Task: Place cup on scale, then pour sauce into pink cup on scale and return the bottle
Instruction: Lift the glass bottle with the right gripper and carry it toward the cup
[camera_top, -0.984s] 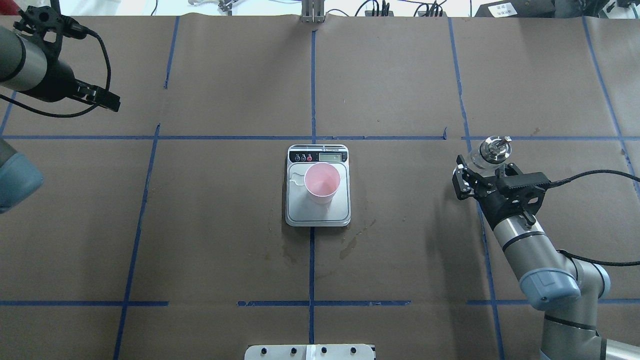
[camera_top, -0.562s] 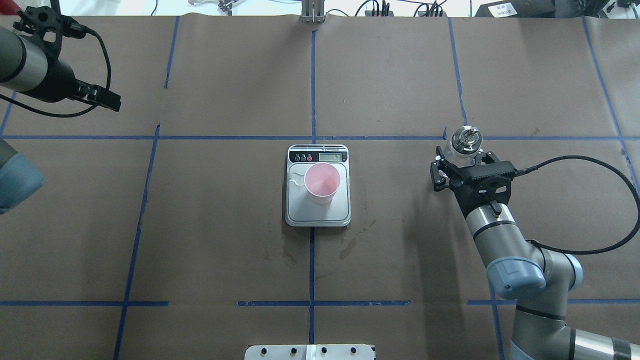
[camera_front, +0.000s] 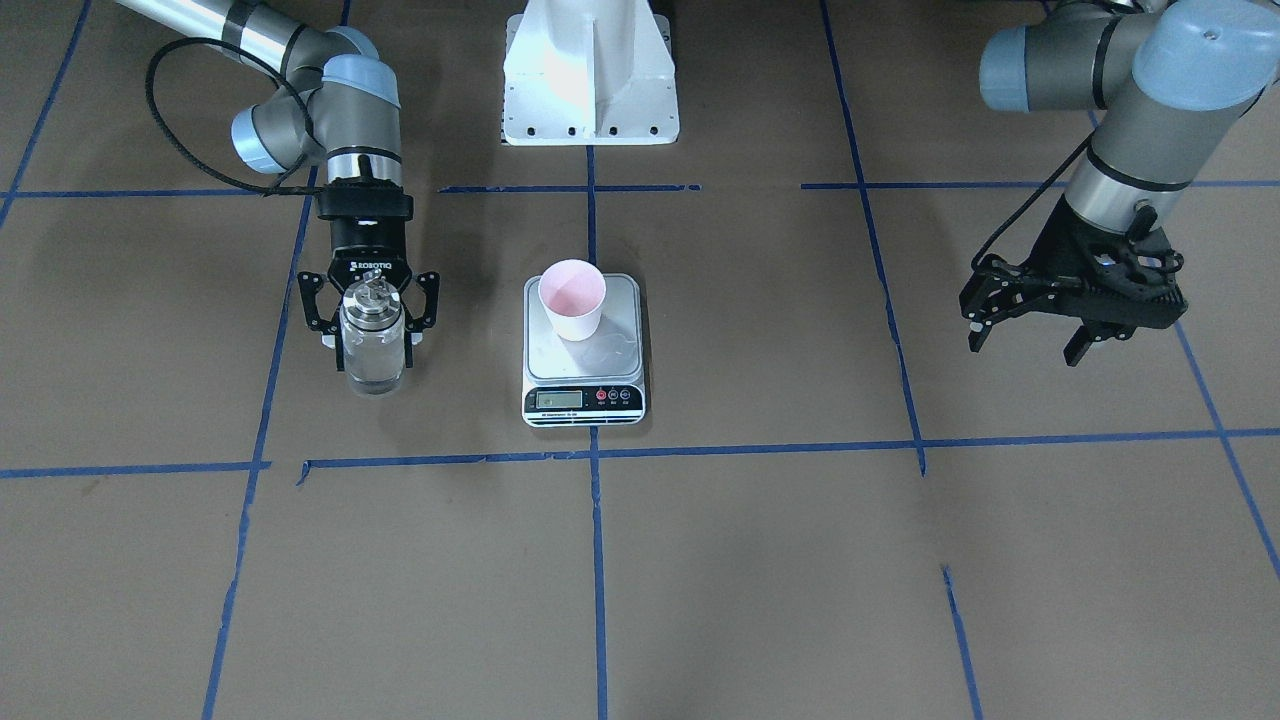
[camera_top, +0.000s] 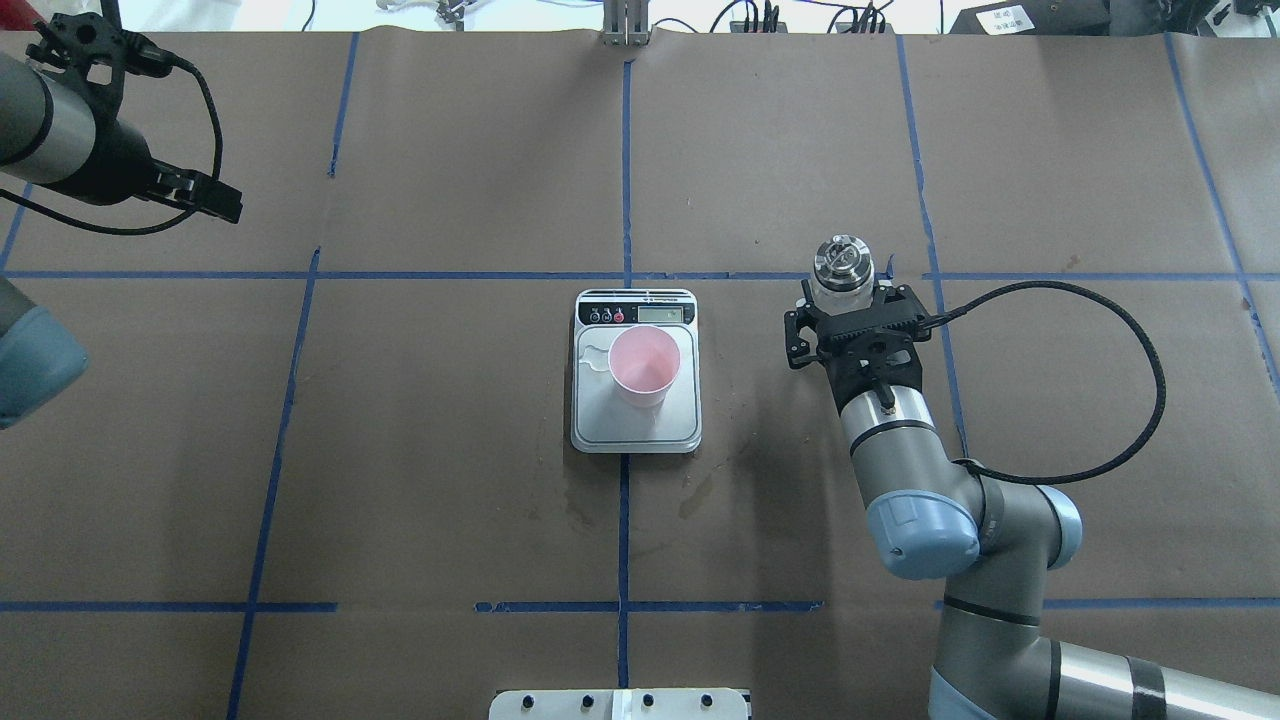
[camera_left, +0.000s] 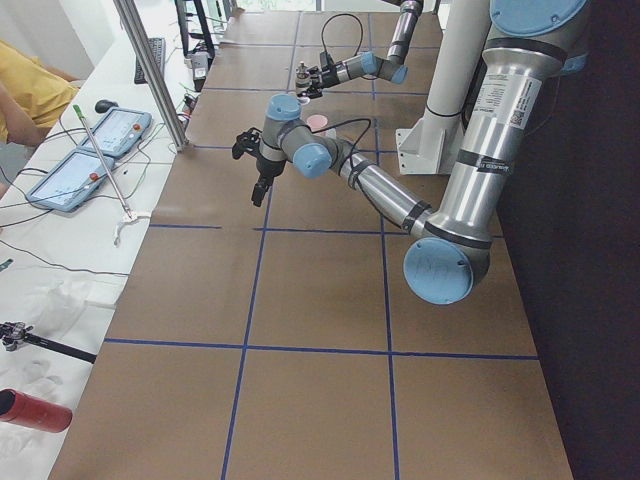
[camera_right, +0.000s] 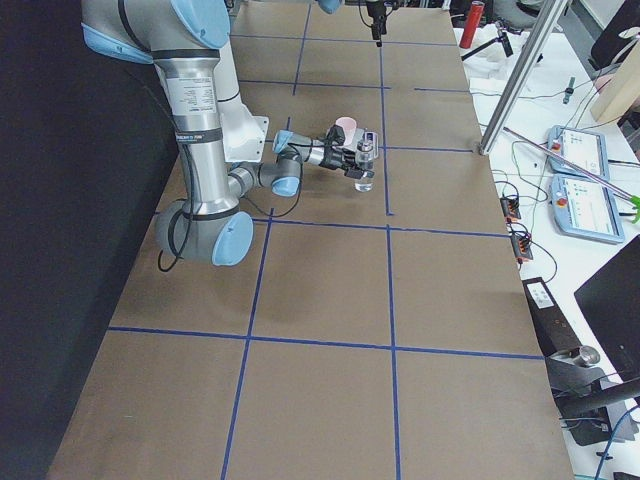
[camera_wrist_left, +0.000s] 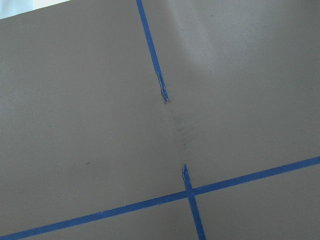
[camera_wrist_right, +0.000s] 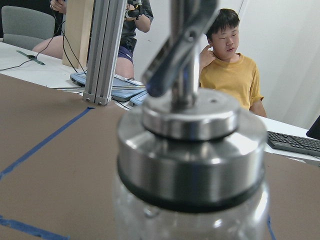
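Note:
The pale pink cup stands upright on the silver scale, also in the front view on the scale as the cup. My right gripper is shut on the clear glass bottle, held upright to the right of the scale, apart from it. In the front view the bottle shows clear liquid low inside. Its silver spout cap fills the right wrist view. My left gripper is open and empty, far left, above bare table.
Brown paper with blue tape lines covers the table. Dark damp stains lie just in front of the scale. The robot base stands in front of the scale. Operators sit beyond the table's far edge.
My right arm has carried the bottle leftward and slightly farther back, closer to the scale. The left arm, cup and scale have not moved.

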